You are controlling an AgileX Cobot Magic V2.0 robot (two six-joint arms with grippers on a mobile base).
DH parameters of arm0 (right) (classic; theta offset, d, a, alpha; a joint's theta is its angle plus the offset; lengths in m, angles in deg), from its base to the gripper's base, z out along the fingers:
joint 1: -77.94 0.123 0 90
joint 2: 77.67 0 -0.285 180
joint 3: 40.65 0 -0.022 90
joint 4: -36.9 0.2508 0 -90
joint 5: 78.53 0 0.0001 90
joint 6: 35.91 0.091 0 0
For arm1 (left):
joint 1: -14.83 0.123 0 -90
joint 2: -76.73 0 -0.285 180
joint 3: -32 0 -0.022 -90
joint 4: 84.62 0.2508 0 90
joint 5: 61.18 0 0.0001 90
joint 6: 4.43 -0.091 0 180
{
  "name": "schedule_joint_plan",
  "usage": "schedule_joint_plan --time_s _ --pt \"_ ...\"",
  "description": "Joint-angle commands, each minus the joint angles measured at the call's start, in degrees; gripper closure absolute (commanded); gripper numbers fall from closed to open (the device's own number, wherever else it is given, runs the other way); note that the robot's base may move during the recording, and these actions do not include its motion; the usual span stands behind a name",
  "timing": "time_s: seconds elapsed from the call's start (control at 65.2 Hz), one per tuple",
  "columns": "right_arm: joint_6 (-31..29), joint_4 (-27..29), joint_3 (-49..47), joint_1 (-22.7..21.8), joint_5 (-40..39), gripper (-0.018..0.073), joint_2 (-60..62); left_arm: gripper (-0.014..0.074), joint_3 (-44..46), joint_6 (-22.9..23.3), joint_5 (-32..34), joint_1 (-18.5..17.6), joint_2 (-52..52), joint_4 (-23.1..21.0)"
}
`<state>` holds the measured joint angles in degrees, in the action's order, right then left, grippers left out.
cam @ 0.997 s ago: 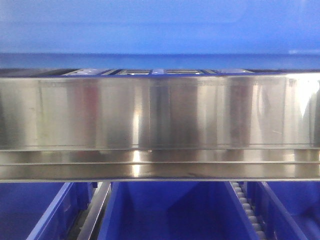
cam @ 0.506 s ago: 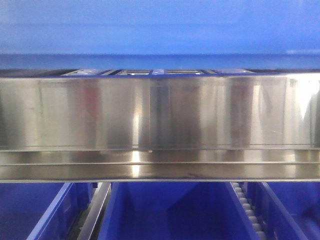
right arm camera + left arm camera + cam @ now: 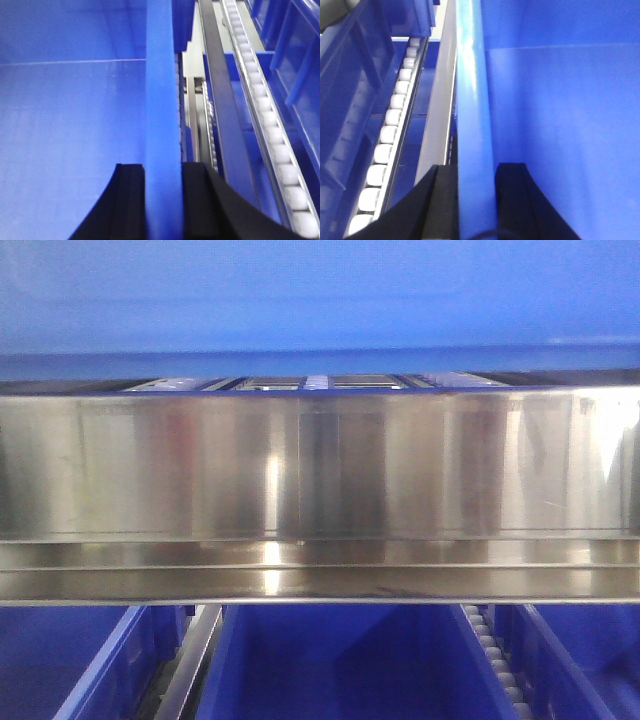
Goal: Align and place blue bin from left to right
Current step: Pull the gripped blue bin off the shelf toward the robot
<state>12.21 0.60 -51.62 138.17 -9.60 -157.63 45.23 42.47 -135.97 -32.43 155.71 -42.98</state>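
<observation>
Now | left gripper [image 3: 475, 169] is pinching the left wall of the blue bin [image 3: 560, 110] | right gripper [image 3: 162, 169] is pinching its right wall

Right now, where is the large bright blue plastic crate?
The blue crate fills the front view's top, above the steel shelf beam; the left pincer and right pincer clamp its side walls.
</observation>
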Motion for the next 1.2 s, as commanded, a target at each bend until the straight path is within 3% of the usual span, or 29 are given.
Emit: schedule_joint_plan --time_s 0.0,1.181 --pt "-0.05 -2.54 -0.55 0.34 -9.02 0.0629 0.77 0.0707 0.48 -0.28 4.83 -1.04 -0.76 -0.13" --pt "-0.05 -2.54 -0.55 0.34 -9.43 0.0629 0.77 0.0707 0.48 -0.28 4.83 -1.04 -0.54 -0.04"
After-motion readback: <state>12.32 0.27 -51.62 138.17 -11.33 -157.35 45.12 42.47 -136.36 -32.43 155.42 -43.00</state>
